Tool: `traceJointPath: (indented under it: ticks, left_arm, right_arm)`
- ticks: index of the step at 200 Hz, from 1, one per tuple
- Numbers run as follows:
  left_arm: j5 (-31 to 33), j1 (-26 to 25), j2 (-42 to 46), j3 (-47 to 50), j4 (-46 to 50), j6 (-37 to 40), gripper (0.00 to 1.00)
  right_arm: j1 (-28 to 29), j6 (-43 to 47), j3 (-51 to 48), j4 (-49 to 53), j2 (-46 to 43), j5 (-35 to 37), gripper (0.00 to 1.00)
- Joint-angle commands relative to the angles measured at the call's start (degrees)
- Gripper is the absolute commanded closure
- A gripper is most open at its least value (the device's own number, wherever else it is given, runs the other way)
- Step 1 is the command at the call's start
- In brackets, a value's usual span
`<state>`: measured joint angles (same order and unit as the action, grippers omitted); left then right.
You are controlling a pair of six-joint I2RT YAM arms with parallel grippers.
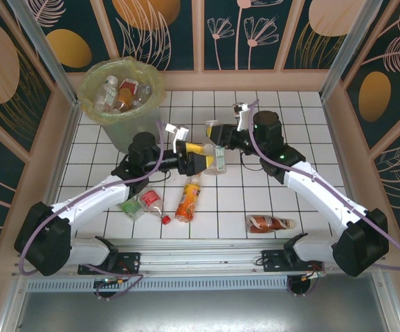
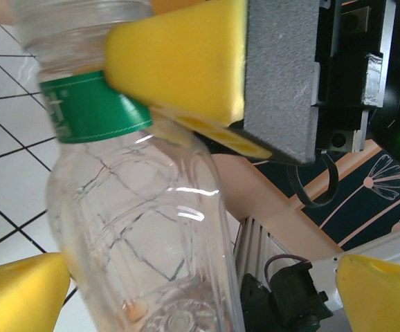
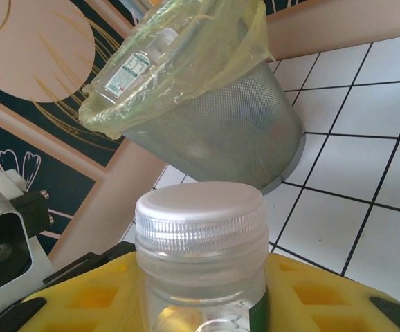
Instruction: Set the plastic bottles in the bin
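- Plastic bottle (image 1: 218, 164), clear with a green label band and a whitish cap, is sitting between the two hands over the middle of the white tiled counter (image 1: 297, 111).
- Right hand (image 1: 221, 144) is gripping it: its yellow fingers (image 3: 89, 301) are closing on both sides of the neck just under the cap.
- In the left wrist view, one right-hand finger (image 2: 186, 62) with a grey pad is pressing at the top edge of the green band.
- Left hand (image 1: 198, 159) is standing wide open, with the bottle's lower body between its jaws.
- One left fingertip (image 2: 20, 290) is sitting right at the bottle wall, and I cannot tell if it is touching. The other is standing well apart.
- Bin (image 1: 110, 114) is standing at the far-left of the counter, lined with a yellow-green bag.
- Bottles in the bin (image 1: 120, 93) are lying piled at rim level. One clear bottle with a white label (image 3: 134, 69) is lying against the bag.
- Four are lying loose on the near half of the counter:
  - orange-label bottle (image 1: 188, 198), just in front of the hands
  - red-label bottle (image 1: 150, 200), to its left
  - green crushed bottle (image 1: 131, 207), beside the red-label one
  - red-brown bottle (image 1: 269, 223), apart on the right, near the right arm's base
- Red cap (image 1: 165, 220) is on the neck of the red-label bottle.
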<state>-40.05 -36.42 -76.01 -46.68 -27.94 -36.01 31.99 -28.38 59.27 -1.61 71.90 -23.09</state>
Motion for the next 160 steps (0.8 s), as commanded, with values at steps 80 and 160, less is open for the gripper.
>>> traceJointPath:
  ticks: [80, 160]
  left_arm:
    - [9.8, -4.1, -6.2, -8.3, 8.5, 0.6, 0.26]
    - [9.8, -4.3, -5.9, -8.6, 8.1, -0.2, 0.45]
  right_arm:
    - [1.8, 0.7, 2.1, -1.2, -1.7, 4.1, 0.6]
    - [2.3, 1.6, 0.8, -1.4, -3.0, 5.4, 0.52]
